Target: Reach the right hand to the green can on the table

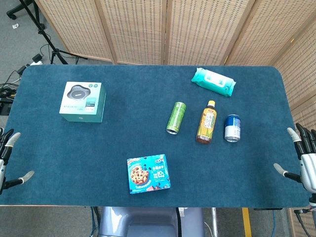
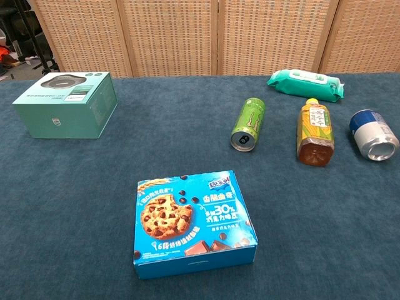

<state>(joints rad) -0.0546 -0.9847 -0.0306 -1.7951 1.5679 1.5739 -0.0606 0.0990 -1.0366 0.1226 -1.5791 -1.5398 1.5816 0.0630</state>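
Observation:
The green can (image 1: 176, 117) lies on its side near the middle of the blue table, its open top toward me; the chest view shows the green can (image 2: 248, 124) in the same spot. My right hand (image 1: 304, 160) hovers at the table's right front edge, far right of the can, fingers spread and holding nothing. My left hand (image 1: 7, 158) is at the left front edge, fingers apart and empty. Neither hand appears in the chest view.
Right of the can lie a tea bottle (image 1: 207, 122) and a blue can (image 1: 232, 128). A wipes pack (image 1: 213, 81) sits behind them. A cookie box (image 1: 148, 173) is at the front centre and a teal box (image 1: 83, 101) at the left.

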